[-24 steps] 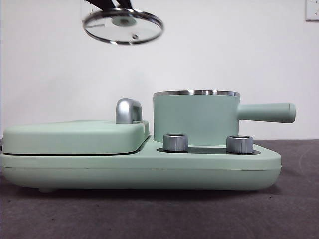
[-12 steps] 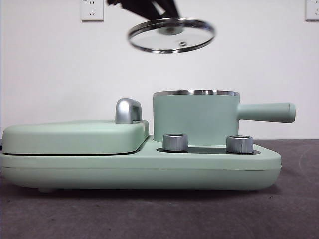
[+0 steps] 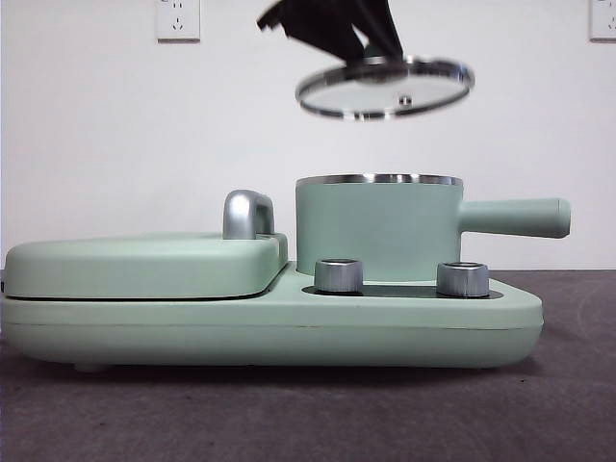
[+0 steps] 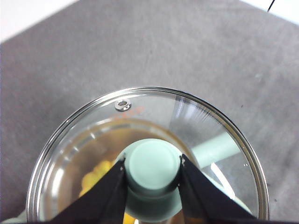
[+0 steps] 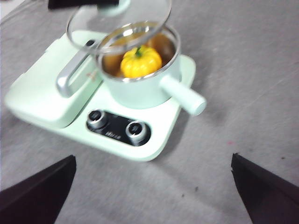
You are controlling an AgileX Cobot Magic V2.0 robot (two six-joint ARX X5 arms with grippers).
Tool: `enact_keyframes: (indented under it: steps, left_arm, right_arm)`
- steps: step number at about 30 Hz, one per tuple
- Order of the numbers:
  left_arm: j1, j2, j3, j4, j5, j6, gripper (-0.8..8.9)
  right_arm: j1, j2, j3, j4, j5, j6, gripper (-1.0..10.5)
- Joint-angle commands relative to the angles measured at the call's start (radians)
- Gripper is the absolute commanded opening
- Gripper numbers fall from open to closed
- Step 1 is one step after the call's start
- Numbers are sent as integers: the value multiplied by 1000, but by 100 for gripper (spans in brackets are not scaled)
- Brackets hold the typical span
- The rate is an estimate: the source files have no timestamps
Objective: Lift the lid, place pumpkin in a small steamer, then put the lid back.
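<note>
The clear glass lid hangs tilted in the air just above the small steamer. My left gripper is shut on its mint-green knob, and comes in dark from above in the front view. The yellow pumpkin sits inside the steamer, stem up, and shows blurred through the glass. In the right wrist view the lid hovers partly over the pot's rim. My right gripper is open and holds nothing, high above the table in front of the appliance.
The steamer's long handle sticks out to the right. The mint-green base carries a flat griddle cover with a steel handle and two steel dials. Grey tabletop surrounds it.
My left gripper has carried the lid from the upper left rightward and slightly down, to a spot over the steamer. The appliance has not moved.
</note>
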Motion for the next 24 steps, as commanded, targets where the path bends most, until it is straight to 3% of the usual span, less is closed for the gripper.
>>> enact_keyframes:
  steps: [1,5,24]
  left_arm:
    - [-13,25,19,28,2,11,17]
    - [-11,45,19,40,2,17,17]
    - [31,124,18,68,11,33,17]
  right_arm:
    - [6,-5,5,31,46,11,545]
    - [6,-17,5,42,81,11,545]
    - [6,-17,5,39,79,38,545]
